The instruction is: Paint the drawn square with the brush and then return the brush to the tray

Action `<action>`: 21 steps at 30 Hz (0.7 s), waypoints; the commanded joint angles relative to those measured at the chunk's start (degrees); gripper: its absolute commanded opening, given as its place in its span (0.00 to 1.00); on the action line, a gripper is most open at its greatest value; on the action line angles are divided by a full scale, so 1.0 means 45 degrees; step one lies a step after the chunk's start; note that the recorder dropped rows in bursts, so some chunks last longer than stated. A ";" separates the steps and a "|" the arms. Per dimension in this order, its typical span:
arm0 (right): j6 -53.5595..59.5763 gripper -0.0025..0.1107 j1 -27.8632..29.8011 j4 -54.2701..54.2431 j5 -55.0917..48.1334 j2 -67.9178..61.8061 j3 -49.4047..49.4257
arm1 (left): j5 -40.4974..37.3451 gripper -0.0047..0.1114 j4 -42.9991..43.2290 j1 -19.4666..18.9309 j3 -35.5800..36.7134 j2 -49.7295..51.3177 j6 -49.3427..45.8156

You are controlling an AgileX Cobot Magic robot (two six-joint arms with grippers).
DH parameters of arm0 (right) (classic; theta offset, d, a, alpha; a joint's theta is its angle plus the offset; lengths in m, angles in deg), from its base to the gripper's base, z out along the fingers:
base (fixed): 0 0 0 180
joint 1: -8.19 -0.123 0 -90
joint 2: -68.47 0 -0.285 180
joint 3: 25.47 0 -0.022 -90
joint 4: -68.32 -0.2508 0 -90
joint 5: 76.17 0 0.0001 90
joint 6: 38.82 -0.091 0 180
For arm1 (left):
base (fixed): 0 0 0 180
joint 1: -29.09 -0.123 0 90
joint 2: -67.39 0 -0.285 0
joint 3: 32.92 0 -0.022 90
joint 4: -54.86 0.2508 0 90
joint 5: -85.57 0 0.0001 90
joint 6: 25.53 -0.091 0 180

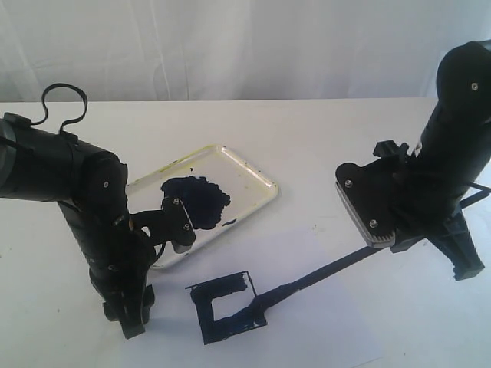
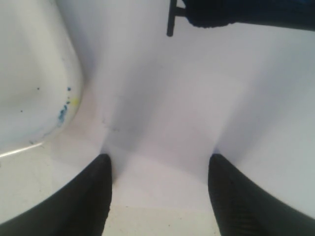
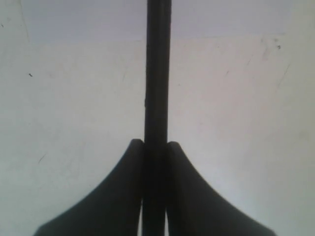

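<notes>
It looks like a robot lab: a plain white table point(image 1: 322, 138), a white curtain point(image 1: 230, 46) behind the table, two black robot arms point(image 1: 69, 176) point(image 1: 453, 146) on it.

Brush point(image 3: 157, 73): thin stick, smooth matt black along the shaft pinched in the right gripper point(image 3: 156, 143), whose fingers are matt black with a moulded-plastic look. The left gripper point(image 2: 160, 160) has fingers point(image 2: 236, 196) with a dull, finely textured black face. Tray point(image 1: 249, 184) beside the left gripper: glossy white, hard and smooth like enamel or plastic, rim catching light, holding a flat, dull blue-black paint blob point(image 1: 196, 201). Paper point(image 1: 322, 330) under the brush tip is white, matt and smooth, the drawn square point(image 1: 229, 307) on it carrying streaky, uneven blue-black paint, and the tabletop point(image 3: 236, 123) below the right gripper is off-white, matt and faintly scuffed.
</notes>
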 commanded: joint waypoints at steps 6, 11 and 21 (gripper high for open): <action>0.0148 0.02 0.0010 0.0000 0.0253 -0.0164 0.0077 | -0.0048 0.57 -0.0166 0.0069 0.0167 0.0124 0.0012; 0.0148 0.02 0.0010 0.0000 0.0589 -0.0219 0.0077 | -0.0048 0.57 -0.0166 0.0069 0.0167 0.0124 0.0012; -0.0165 0.02 0.0010 0.0310 0.1039 -0.0219 0.0077 | -0.0048 0.57 -0.0166 0.0069 0.0167 0.0124 0.0012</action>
